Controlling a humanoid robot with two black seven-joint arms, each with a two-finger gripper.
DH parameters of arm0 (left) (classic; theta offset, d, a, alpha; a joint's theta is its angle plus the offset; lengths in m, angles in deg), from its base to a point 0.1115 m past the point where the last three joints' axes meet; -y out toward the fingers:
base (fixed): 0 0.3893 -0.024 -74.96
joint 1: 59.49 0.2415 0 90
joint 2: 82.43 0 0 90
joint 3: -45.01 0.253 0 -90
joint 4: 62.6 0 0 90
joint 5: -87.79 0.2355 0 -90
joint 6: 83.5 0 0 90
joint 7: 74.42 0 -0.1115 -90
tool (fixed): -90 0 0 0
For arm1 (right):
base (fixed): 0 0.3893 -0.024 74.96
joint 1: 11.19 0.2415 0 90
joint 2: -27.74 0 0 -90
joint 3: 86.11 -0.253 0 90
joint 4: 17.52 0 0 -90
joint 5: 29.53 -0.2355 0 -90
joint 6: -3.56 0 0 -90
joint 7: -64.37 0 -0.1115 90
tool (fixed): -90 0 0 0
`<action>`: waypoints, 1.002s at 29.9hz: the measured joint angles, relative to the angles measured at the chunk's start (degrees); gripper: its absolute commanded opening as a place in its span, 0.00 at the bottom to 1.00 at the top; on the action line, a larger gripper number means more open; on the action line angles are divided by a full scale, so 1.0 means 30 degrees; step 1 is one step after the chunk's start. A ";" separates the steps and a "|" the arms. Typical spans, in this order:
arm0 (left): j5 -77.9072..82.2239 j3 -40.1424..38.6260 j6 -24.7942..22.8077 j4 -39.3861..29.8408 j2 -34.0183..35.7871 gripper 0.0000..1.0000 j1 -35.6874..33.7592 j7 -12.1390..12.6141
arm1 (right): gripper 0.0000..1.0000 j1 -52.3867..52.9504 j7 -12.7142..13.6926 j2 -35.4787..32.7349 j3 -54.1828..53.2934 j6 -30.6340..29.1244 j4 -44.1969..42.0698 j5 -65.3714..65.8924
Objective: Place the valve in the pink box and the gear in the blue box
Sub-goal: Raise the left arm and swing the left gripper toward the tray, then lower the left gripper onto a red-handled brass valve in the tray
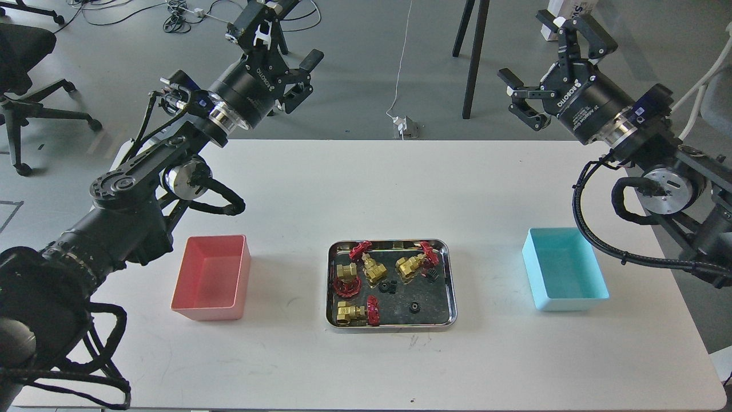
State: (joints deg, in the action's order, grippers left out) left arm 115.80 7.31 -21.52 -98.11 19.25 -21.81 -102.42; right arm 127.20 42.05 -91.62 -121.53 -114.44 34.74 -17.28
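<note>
Several brass valves with red handwheels, such as one valve (409, 266), lie in a shiny steel tray (391, 328) at the table's middle front. Small black gears lie among them; one gear (413, 307) sits apart near the tray's front right. The pink box (209, 312) stands left of the tray and the blue box (572, 304) right of it; both look empty. My left gripper (289, 43) hangs open high beyond the table's far left edge. My right gripper (529, 51) is open too, raised beyond the far right edge. Neither holds anything.
The white table (366, 189) is bare behind the tray. My left forearm and its cables pass close beside the pink box. Beyond the table are an office chair (23, 74), dark stand legs (474, 57), and floor cables with a power adapter (403, 126).
</note>
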 measured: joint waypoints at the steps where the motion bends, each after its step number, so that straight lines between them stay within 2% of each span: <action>1: -0.0271 0.0002 0.0001 0.0000 0.0096 1.00 0.0059 0.0000 | 1.00 -0.0073 -0.0002 -0.0004 -0.0218 0.0000 -0.0032 0.0001; 6: -0.1283 -0.0061 0.0002 0.0043 0.0842 1.00 0.0143 0.0000 | 1.00 -0.0185 -0.0018 -0.0034 -0.1235 0.0000 -0.0100 -0.0566; 13: -0.4412 -0.0986 0.0012 -0.0168 0.1088 1.00 0.0200 0.0000 | 1.00 0.1165 0.0011 -0.0507 -0.2615 0.0000 -0.0121 -0.5413; 17: -0.4500 -0.1882 0.0012 -0.2727 0.0431 1.00 0.0434 0.0000 | 1.00 0.2398 0.0126 -0.1084 -0.2609 0.0286 -0.0101 -0.6823; 22: -0.2025 -0.1317 0.0011 -0.6574 0.0987 1.00 0.0167 0.0001 | 1.00 0.2782 0.0285 -0.1660 -0.2245 0.1546 0.0075 -0.7081; 25: -0.0146 0.1361 0.0011 -0.8111 0.2120 0.99 -0.1314 0.0000 | 1.00 0.2599 0.0291 -0.1925 -0.2059 0.1659 0.0178 -0.7113; 27: 0.0545 0.4660 0.0194 -0.9013 0.2898 0.99 -0.3232 0.0009 | 1.00 0.2436 0.0292 -0.1994 -0.2026 0.1712 0.0247 -0.7129; 30: 0.2093 1.0535 0.2113 -1.0541 0.3881 0.97 -0.6962 0.0011 | 1.00 0.2244 0.0293 -0.2019 -0.2026 0.1789 0.0452 -0.7132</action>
State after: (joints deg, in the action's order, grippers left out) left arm 122.08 38.91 -15.19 -129.74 30.89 -42.69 -102.39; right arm 133.93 42.92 -97.68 -127.61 -109.08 36.10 -38.68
